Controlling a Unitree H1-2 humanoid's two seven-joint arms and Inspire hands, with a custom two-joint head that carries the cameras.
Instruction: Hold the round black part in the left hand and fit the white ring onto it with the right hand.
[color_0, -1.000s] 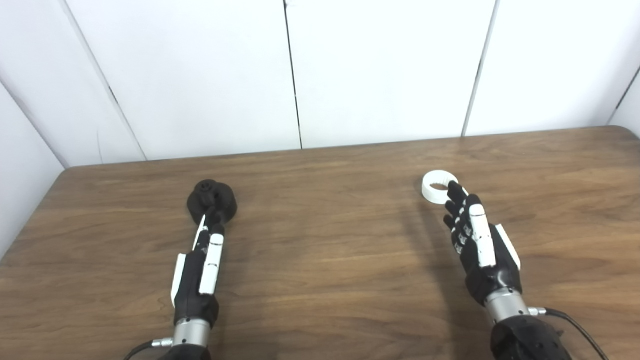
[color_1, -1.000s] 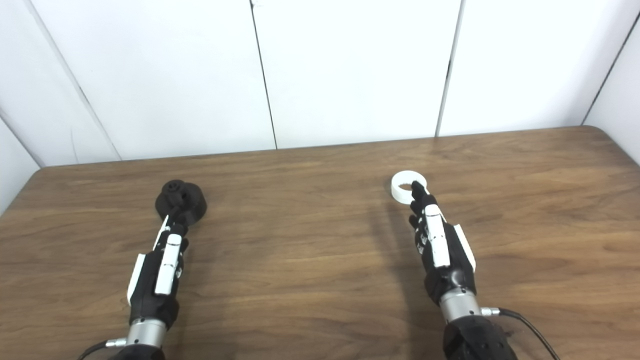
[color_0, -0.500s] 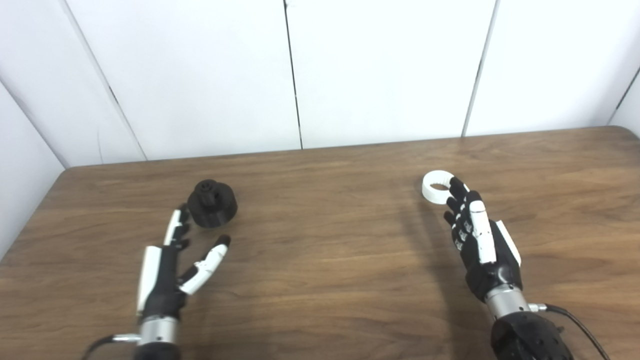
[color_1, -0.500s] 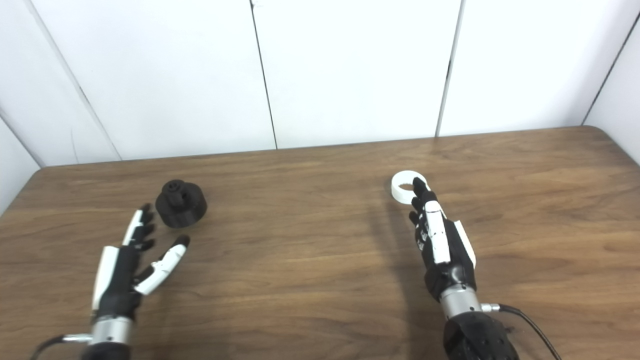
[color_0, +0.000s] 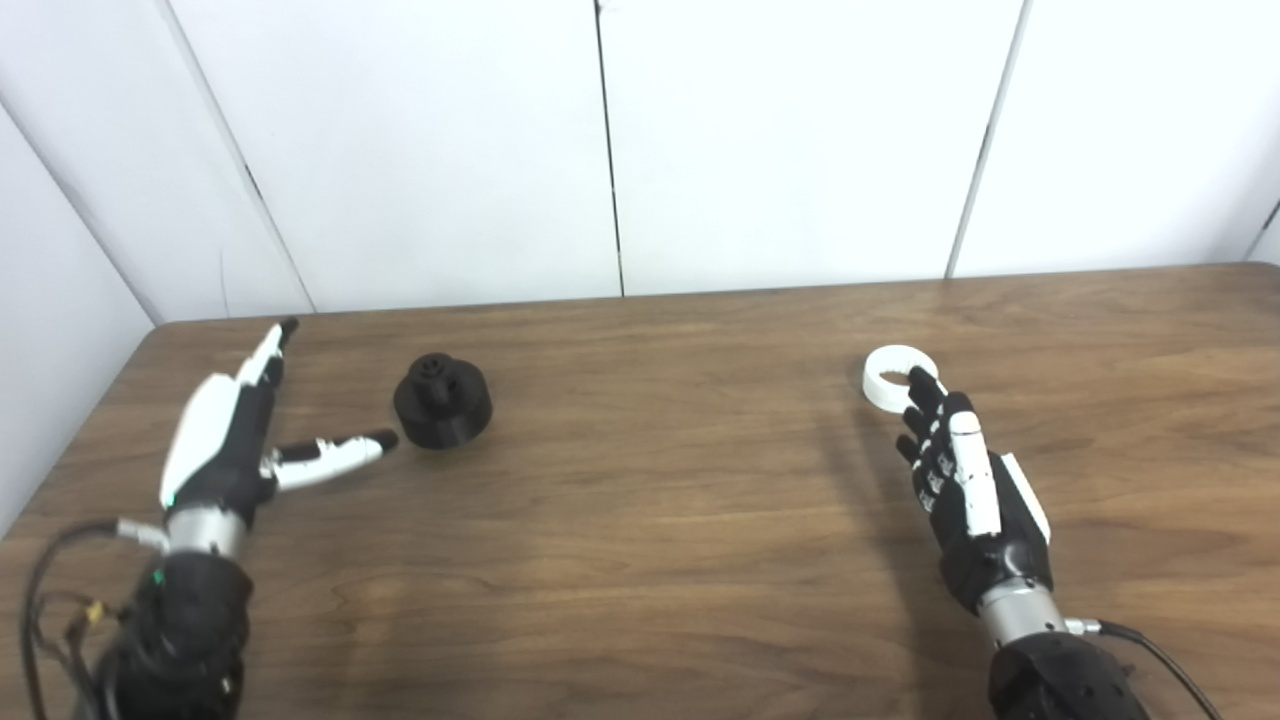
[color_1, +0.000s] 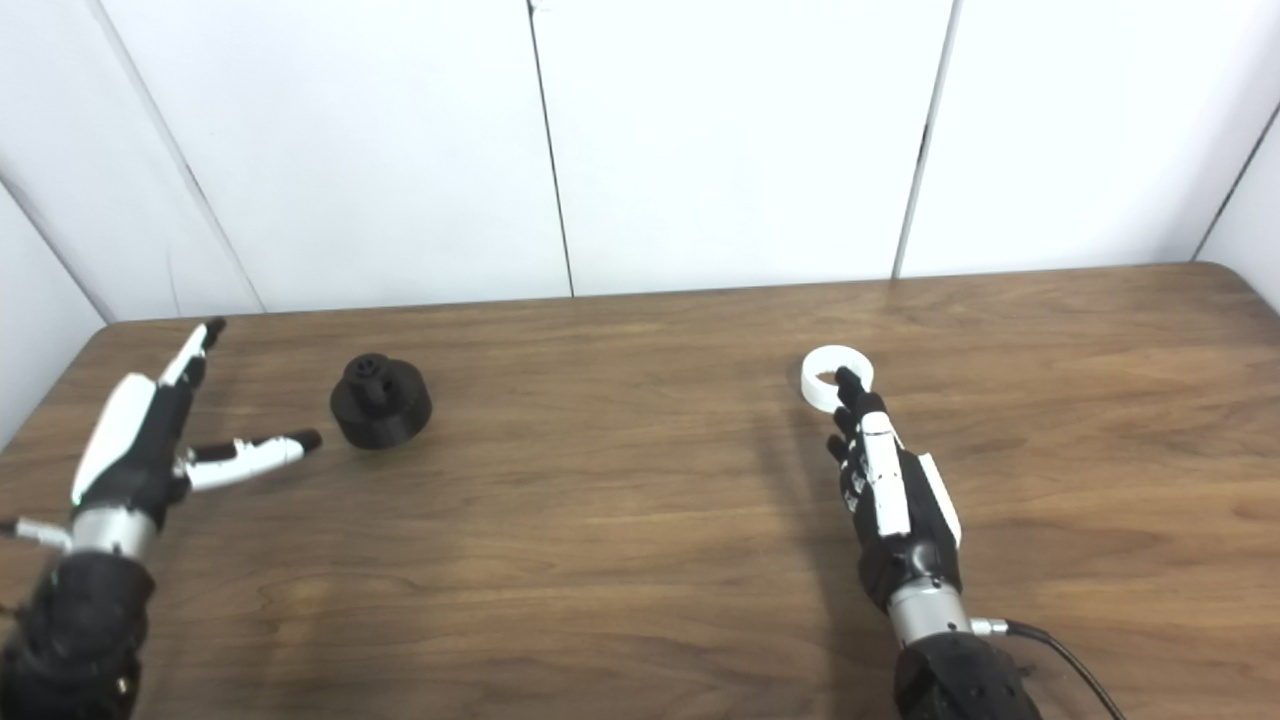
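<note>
Left hand (color_0: 225, 440) open, holding nothing: fingers stretched away toward the wall, thumb swung out sideways, its tip pointing at the black part (color_0: 441, 400) and stopping just short of it. No contact visible. Hand sits left of the black part, near the surface's left edge; forearm comes up from the lower left corner with loose cables beside it.

Right hand (color_0: 965, 495) also holds nothing. Fingers extended and close together, palm turned inward so the back of the hand faces right. Fingertips (color_0: 918, 382) lie at the near rim of the ring (color_0: 893, 374) and overlap it in both views; whether they touch it cannot be told. The ring is not gripped.

Black part: round, low, with a smaller raised hub on top, standing upright on the surface (color_0: 660, 500). The ring lies flat, opening up, well to the right of the black part, at about the same depth. The two pieces are well apart, not fitted.

Surface is dark wood grain. White panelled wall (color_0: 780, 140) behind the black part, with thin dark seams.
</note>
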